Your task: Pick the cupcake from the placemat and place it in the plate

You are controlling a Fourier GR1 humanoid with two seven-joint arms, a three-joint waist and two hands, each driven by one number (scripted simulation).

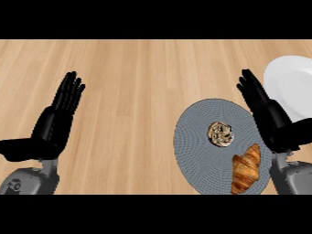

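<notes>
Right hand: black right hand point(271, 119) on a grey forearm, fingers straight and raised, thumb spread toward the view's right edge; it holds nothing. It stands just beside the right rim of the mat and overlaps the plate's left edge in the head view.

Left hand: black left hand point(53, 122), fingers straight and up, thumb out to the left, holding nothing; resting at the view's left, well apart from all 3 items.

Cupcake: small round brown-and-cream cupcake point(220, 134), seen from above, sits near the middle of the mat, upright as far as can be told, untouched.

Placemat: round grey woven placemat point(193, 141) lying flat on the light wooden counter point(131, 82).

Croissant: golden-brown croissant point(247, 168) lies on the same mat, just below and right of the cupcake, close to it but apart.

Plate: round white plate point(300, 84) at the upper right, beyond the mat, partly cut by the view's edge; nothing on it.

Step in hand: judged as the reach, not yet begun; 0 of 2 moves done.

Method advised: right hand is the nearer. Bring it over the cupcake from the side away from the croissant, close fingers and thumb round the base, lift straight before crossing to the plate.

Risk: fingers may nudge the croissant or tilt the cupcake.
</notes>
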